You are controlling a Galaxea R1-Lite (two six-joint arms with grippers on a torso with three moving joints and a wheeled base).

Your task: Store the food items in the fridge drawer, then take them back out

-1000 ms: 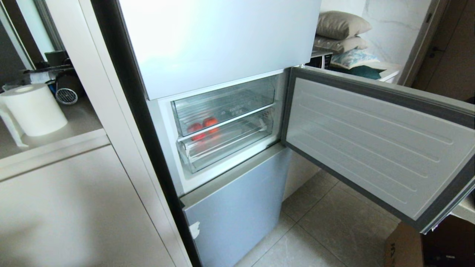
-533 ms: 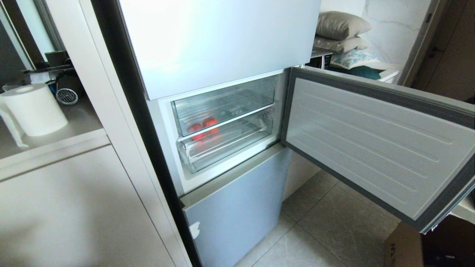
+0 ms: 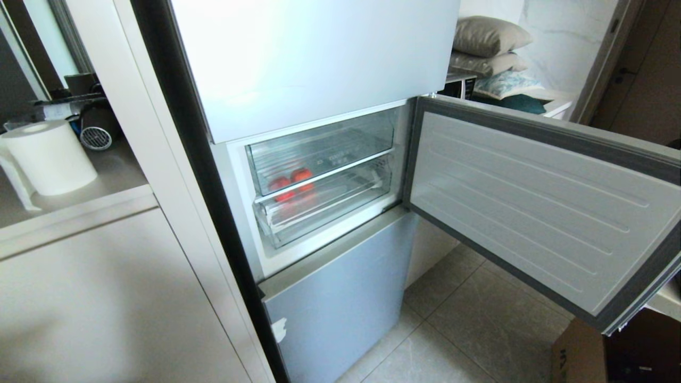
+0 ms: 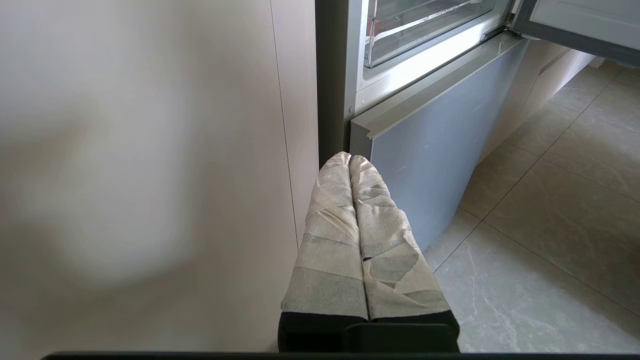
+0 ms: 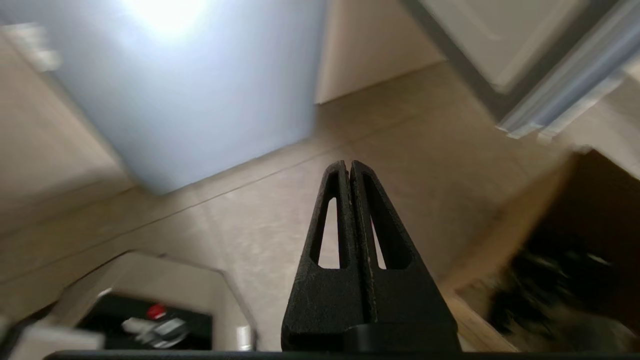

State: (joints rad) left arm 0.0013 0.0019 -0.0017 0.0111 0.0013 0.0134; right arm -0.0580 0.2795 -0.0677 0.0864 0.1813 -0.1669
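The fridge's middle compartment stands open. Inside, the clear fridge drawer (image 3: 324,207) is pushed in beneath a clear bin (image 3: 319,149). The food items, one red (image 3: 279,184) and one orange (image 3: 301,175), show through the clear plastic on the left side where bin and drawer meet; I cannot tell which of the two holds them. Neither gripper is in the head view. My left gripper (image 4: 350,159), its fingers wrapped in pale tape, is shut and empty beside the fridge's lower door, with the drawer's front (image 4: 425,30) above it. My right gripper (image 5: 348,165) is shut and empty, low over the floor tiles.
The open compartment door (image 3: 532,202) swings out to the right at drawer height. A cardboard box (image 3: 580,354) sits on the floor under it. The blue lower door (image 3: 340,298) is closed. A paper roll (image 3: 48,157) stands on the counter at left.
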